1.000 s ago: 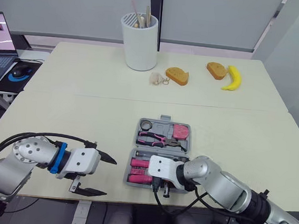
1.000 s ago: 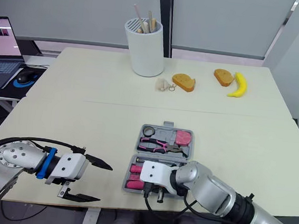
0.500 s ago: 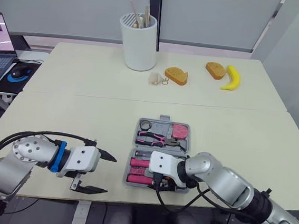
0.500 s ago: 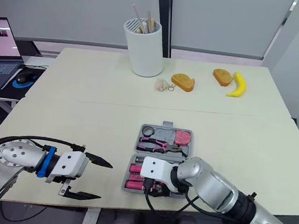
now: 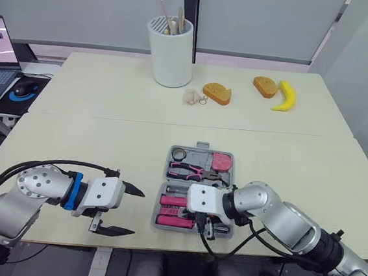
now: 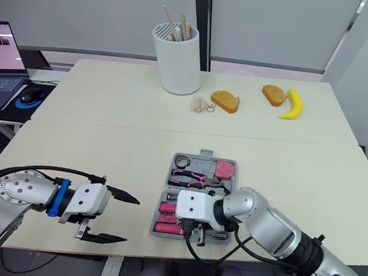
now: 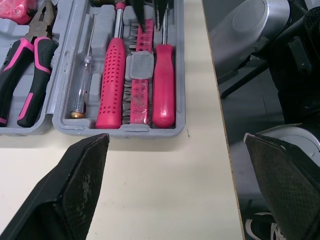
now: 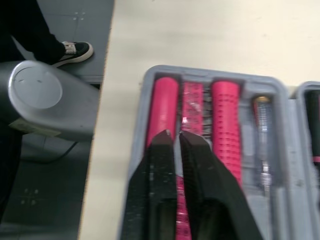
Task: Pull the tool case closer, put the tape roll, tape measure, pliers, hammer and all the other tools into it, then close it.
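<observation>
I had the case (image 5: 198, 158) lying open on the desk (image 5: 106, 137), near its front edge. The tape roll (image 5: 180, 154), pliers (image 5: 190, 171) and tape measure (image 5: 222, 161) sat in the far half, and a pink hammer and a pink screwdriver in the near half. My right claw (image 8: 177, 134) hung over that near half, fingers all but together above the bits (image 7: 137, 95); I saw nothing gripped. My left claw (image 5: 136, 212) hovered wide open and empty, just left of the case.
</observation>
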### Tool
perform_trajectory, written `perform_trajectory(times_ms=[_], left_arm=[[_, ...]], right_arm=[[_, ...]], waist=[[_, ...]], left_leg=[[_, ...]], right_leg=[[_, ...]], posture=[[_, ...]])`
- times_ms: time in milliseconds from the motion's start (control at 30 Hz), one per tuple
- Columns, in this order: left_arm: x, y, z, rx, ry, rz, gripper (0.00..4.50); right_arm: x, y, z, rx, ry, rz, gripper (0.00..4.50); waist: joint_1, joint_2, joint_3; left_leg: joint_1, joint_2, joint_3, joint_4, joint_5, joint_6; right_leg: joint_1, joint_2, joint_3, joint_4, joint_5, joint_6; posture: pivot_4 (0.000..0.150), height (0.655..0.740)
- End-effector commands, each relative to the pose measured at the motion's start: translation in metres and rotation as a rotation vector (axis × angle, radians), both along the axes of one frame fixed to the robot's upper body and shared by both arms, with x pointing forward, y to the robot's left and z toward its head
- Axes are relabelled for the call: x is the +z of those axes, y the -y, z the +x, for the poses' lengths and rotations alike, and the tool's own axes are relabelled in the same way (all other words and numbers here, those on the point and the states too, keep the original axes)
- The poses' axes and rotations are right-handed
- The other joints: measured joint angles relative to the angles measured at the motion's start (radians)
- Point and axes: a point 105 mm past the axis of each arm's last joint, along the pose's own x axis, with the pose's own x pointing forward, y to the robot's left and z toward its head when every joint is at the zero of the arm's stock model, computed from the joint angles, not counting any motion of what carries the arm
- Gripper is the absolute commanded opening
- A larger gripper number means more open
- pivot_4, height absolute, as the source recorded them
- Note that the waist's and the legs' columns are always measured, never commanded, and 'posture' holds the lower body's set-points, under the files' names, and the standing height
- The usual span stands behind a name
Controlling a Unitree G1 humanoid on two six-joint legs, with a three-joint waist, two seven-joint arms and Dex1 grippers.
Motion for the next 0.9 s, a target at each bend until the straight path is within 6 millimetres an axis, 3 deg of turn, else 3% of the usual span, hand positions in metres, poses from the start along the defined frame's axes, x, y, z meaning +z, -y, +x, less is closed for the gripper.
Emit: perform_trajectory(times_ms=[33,200,400,467,567,633,733,833,900], left_arm=[[0.007,0.006,0.001,-0.017,0.033,-0.016,4.5],[0.006,0.004,0.002,-0.002,0.038,-0.02,4.5],[0.005,0.001,0.004,0.013,0.05,-0.02,4.5],[0.005,0.0,0.005,0.025,0.051,-0.029,4.5],[0.009,-0.003,0.012,0.116,0.032,-0.092,4.5],[0.013,-0.004,0.023,0.217,0.035,-0.154,4.5],[0.012,-0.008,0.036,0.283,0.065,-0.171,4.5],[0.01,-0.009,0.05,0.339,0.102,-0.21,3.96],[0.003,-0.012,0.058,0.353,0.114,-0.198,3.34]], right_arm=[[-0.003,0.001,-0.002,0.025,0.023,-0.004,0.02],[-0.019,0.008,-0.002,0.025,0.026,-0.057,0.02],[-0.022,0.007,0.001,0.021,0.044,-0.058,0.02],[-0.012,0.002,-0.003,0.044,0.045,-0.005,0.02],[0.023,-0.004,-0.008,0.058,0.051,0.146,0.02],[0.041,0.005,-0.003,0.025,0.081,0.201,0.02],[0.05,0.033,0.006,-0.038,0.125,0.223,0.02],[0.05,0.069,0.019,-0.156,0.169,0.211,0.0],[0.043,0.096,0.029,-0.266,0.181,0.158,0.0]], waist=[[0.0,0.0,0.0],[0.0,0.0,0.0],[-0.001,0.0,0.0],[0.0,0.0,0.0],[0.0,0.0,0.0],[0.001,0.0,0.0],[0.007,-0.002,-0.001],[0.014,-0.002,-0.001],[0.02,-0.002,-0.001]], left_leg=[[0.0,0.0,0.0,0.0,0.0,0.0],[0.0,0.0,0.0,0.0,0.0,0.0],[0.001,0.0,0.0,0.0,0.0,0.0],[0.0,0.0,0.0,0.0,0.0,0.0],[0.0,0.0,0.0,0.0,0.0,0.0],[0.0,0.0,0.0,0.0,0.0,0.0],[0.001,0.0,-0.001,0.001,0.0,0.0],[0.001,-0.001,0.0,0.0,0.0,0.0],[0.001,-0.001,0.0,0.0,0.0,0.0]], right_leg=[[0.0,0.0,0.0,0.0,0.0,0.0],[0.0,0.0,0.0,0.0,0.0,0.0],[0.0,0.0,0.0,0.001,0.0,0.0],[0.0,0.0,0.0,0.001,0.0,0.0],[0.0,0.0,0.0,0.001,0.0,0.0],[0.0,0.0,0.0,0.001,0.0,0.0],[0.002,0.0,-0.001,0.001,0.0,0.0],[0.002,0.0,0.0,-0.001,0.0,0.0],[0.002,-0.001,0.0,-0.001,0.0,0.0]], posture=[[0.15,0.74],[0.15,0.74],[0.15,0.74],[0.15,0.74],[0.15,0.74],[0.15,0.74],[0.15,0.74],[0.15,0.74],[0.15,0.74]])
